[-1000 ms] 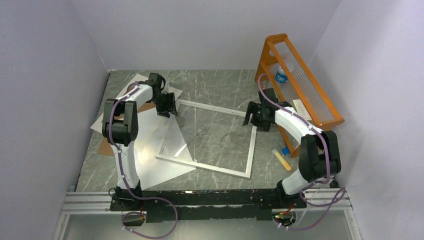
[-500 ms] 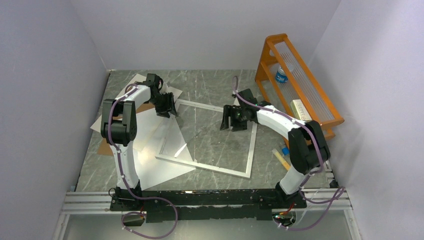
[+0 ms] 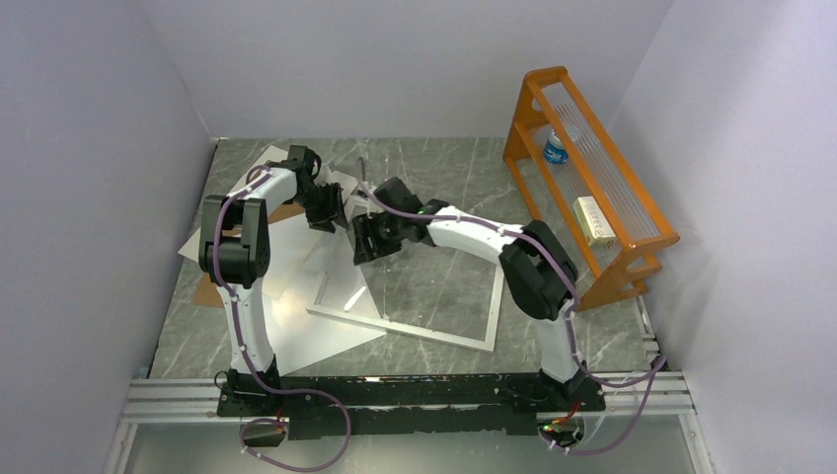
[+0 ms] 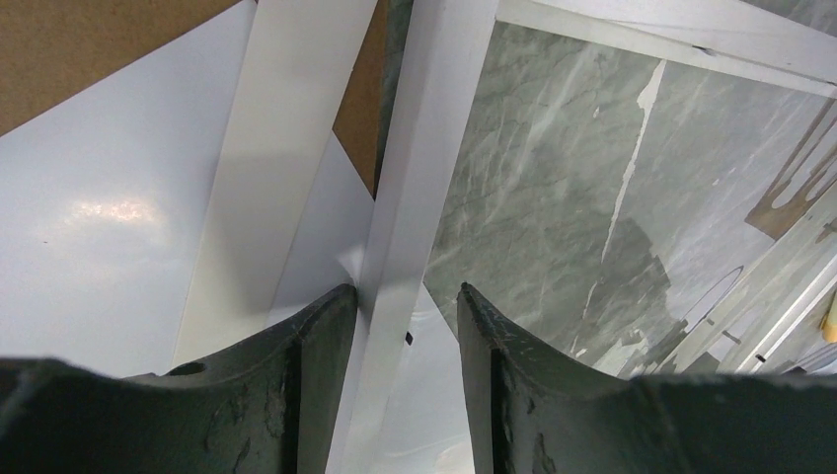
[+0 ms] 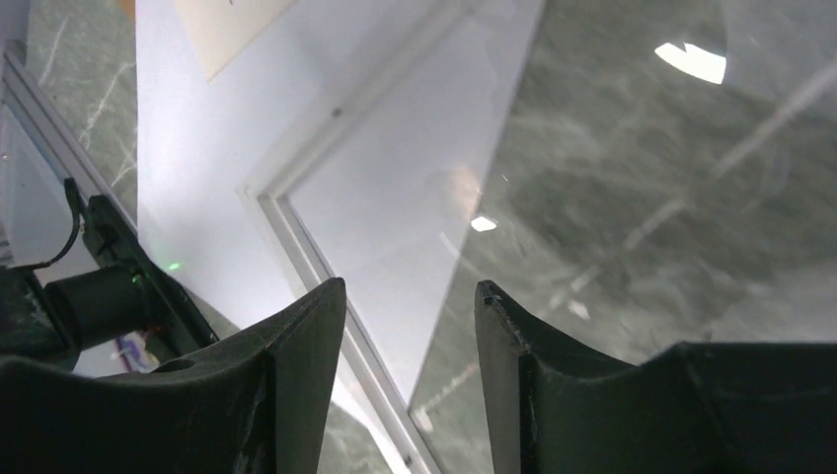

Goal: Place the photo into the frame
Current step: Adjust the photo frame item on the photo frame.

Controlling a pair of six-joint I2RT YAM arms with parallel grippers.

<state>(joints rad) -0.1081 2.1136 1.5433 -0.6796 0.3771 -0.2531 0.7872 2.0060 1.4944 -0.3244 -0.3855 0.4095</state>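
The frame [image 3: 498, 296] lies flat on the marble table, a narrow white-silver border. My left gripper [image 3: 328, 215] is at its far-left corner. In the left wrist view the frame rail [image 4: 424, 148] runs between the open jaws [image 4: 407, 288], against the left finger and clear of the right one. My right gripper [image 3: 367, 245] is open and empty, low over the frame's far-left part, close to the left gripper. It also shows in the right wrist view [image 5: 410, 284], over the rail [image 5: 326, 267]. A white sheet [image 3: 336, 281] lies under the frame's left side. No printed photo side shows.
More white sheets [image 3: 247, 247] and a brown backing board [image 3: 209, 288] lie overlapped on the left of the table. An orange rack [image 3: 592, 188] holding a bottle and a box stands at the right wall. Walls close in on three sides.
My right arm has swung left across the frame, from its right rail to beside the left gripper. The left gripper and the frame have stayed put.
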